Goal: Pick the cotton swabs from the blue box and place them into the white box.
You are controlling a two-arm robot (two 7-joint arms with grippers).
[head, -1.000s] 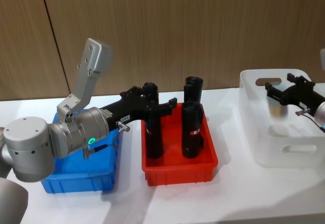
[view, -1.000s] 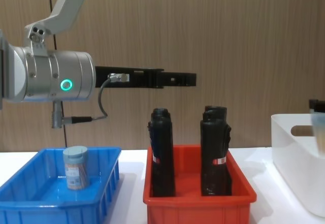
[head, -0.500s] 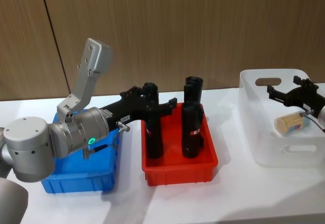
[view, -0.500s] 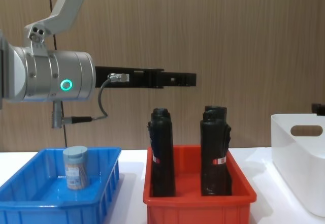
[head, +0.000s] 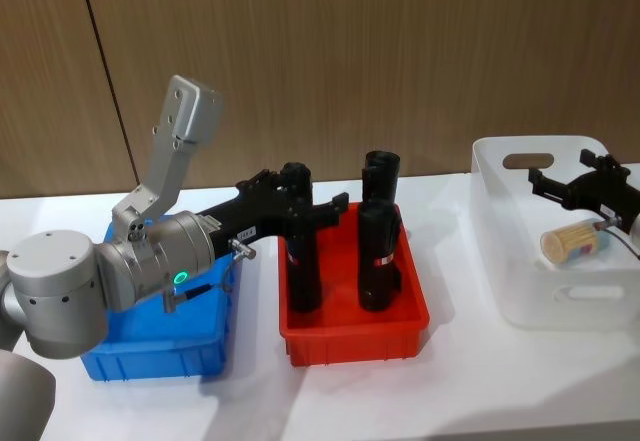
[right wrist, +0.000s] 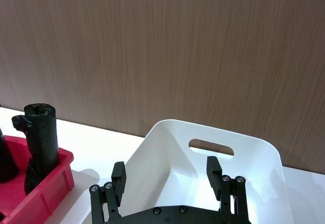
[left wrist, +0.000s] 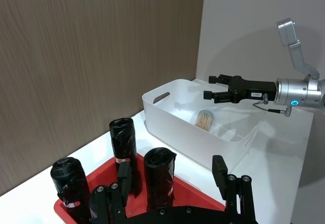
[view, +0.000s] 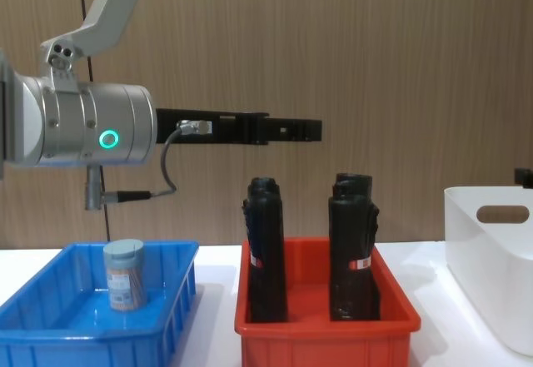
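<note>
One cotton swab jar (head: pixel 572 242) lying below right gripper (head: pixel 560 173), jaws spread, empty. Left gripper (head: pixel 318 189), also spread, hovering over black cylinders (head: pixel 375 261); low pull-back toward blue box (view: pixel 50 334) risking toppling them.

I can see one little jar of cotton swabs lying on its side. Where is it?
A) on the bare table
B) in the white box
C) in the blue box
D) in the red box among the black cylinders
B: the tipped cotton swabs jar lies on the floor of the white box, with the open right gripper above that box; the other jar, in the blue box, stands upright.
</note>
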